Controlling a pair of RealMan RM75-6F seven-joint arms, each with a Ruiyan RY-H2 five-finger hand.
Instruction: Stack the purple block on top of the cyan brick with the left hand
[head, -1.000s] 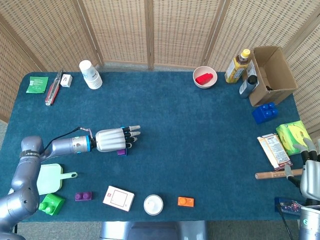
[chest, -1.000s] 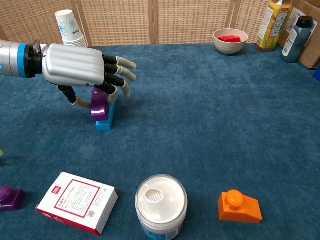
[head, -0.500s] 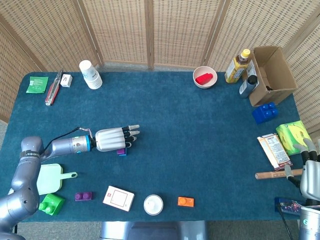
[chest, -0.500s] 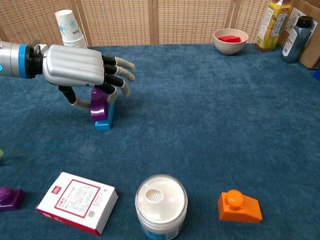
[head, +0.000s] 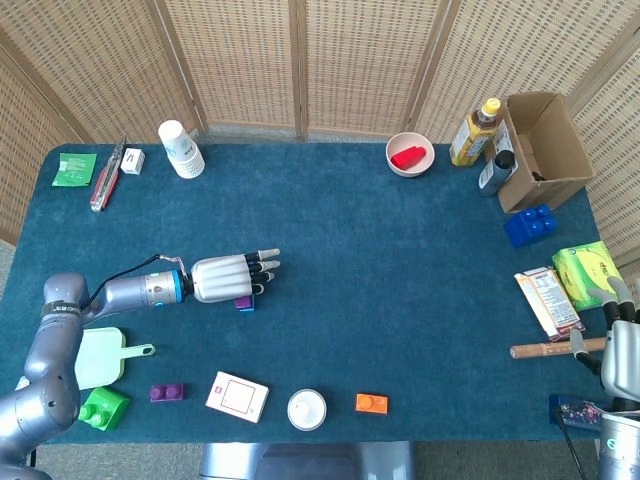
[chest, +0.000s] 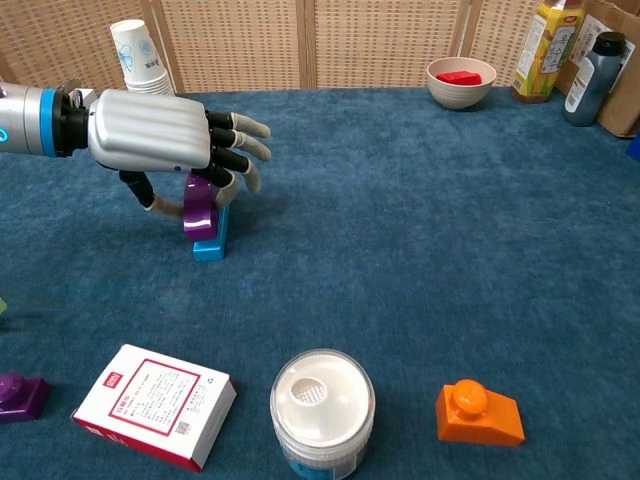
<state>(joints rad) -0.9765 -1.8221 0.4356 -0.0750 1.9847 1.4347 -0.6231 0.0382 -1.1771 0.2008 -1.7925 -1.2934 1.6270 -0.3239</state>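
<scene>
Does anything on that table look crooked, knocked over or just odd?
Mostly tidy. The purple block stands on the cyan brick a little off-centre, with the left robot hand curled round it. Nothing looks spilled or broken.

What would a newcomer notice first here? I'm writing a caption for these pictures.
The silver left hand at the table's left, holding the purple block on top of the cyan brick. After that, the cardboard box and yellow bottle at the far right corner, with the red piece in the white bowl beside them.
</scene>
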